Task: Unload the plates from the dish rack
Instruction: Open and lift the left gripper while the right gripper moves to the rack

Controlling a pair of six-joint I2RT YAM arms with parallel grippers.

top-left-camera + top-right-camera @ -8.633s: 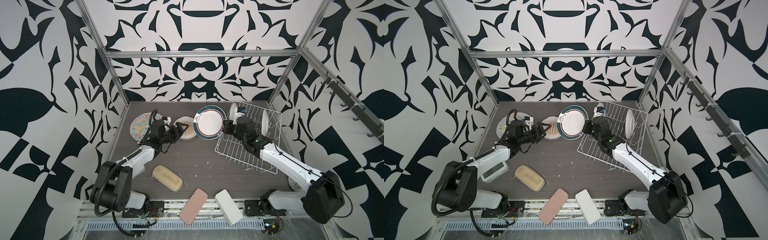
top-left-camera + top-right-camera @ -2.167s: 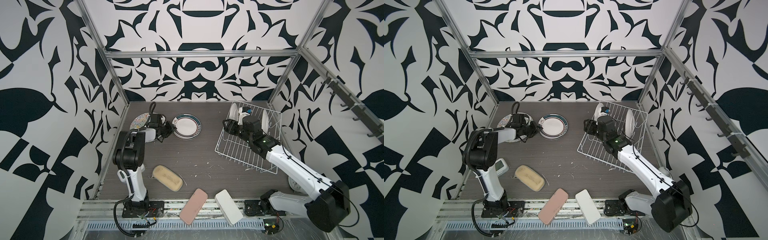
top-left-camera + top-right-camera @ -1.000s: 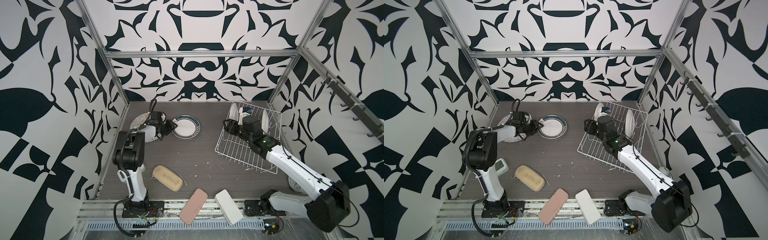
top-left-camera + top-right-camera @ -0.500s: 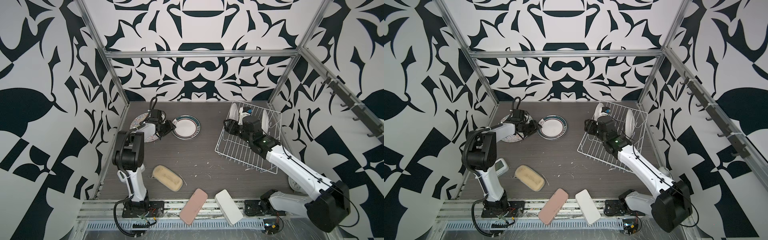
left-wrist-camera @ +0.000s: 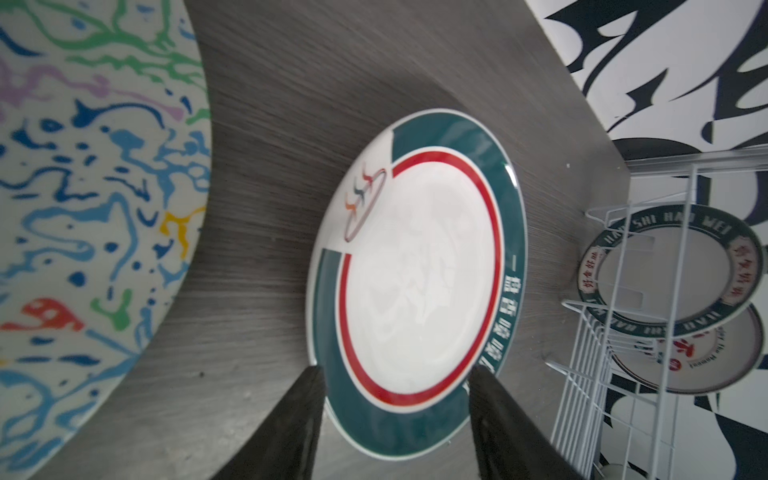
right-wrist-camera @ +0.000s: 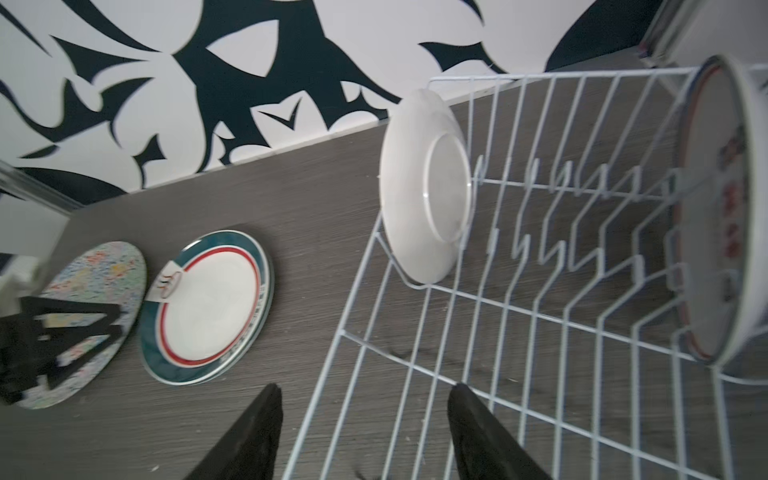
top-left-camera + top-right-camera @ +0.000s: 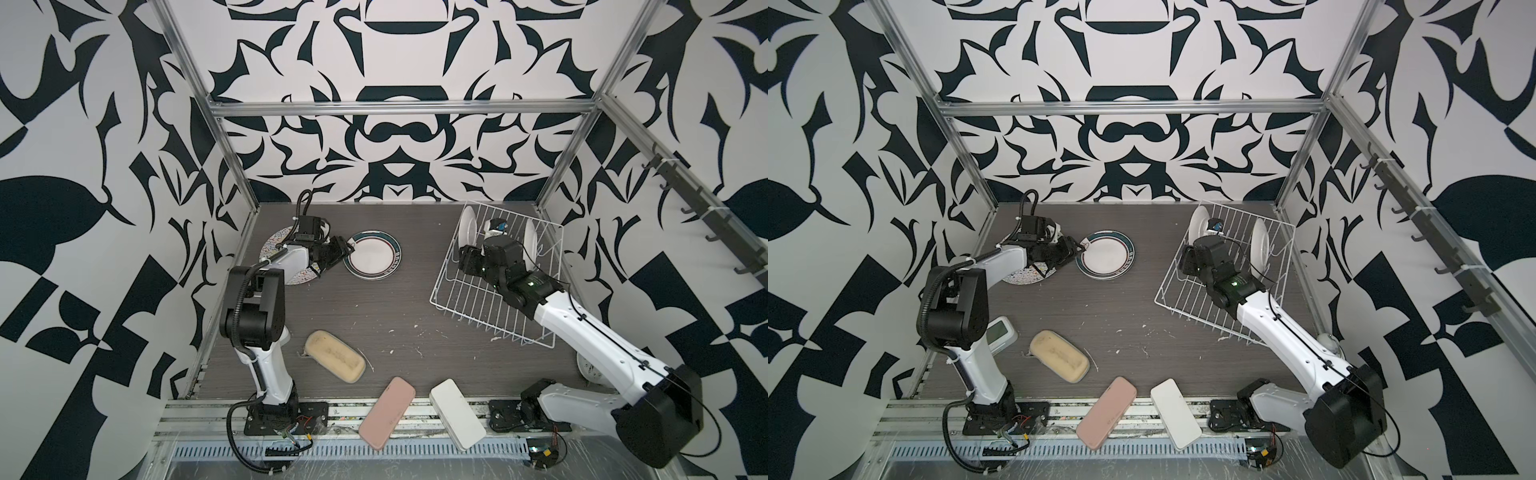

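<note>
Green-rimmed plate point(image 7: 374, 260) now flat on desk point(image 7: 374, 324); my left hand point(image 7: 347, 250) spread, off it. Right hand point(image 6: 365, 390) spread, empty; white-backed plate point(image 6: 419, 187) stands edge-on just ahead.

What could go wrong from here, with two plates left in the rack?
1. The left gripper stands open, fingers flanking the near rim of the green-rimmed plate; backing off crooked could drag it.
2. The right gripper, open, hovers at the edge of the dish rack beside the upright white-backed plate; a nudge might tip it out.
</note>
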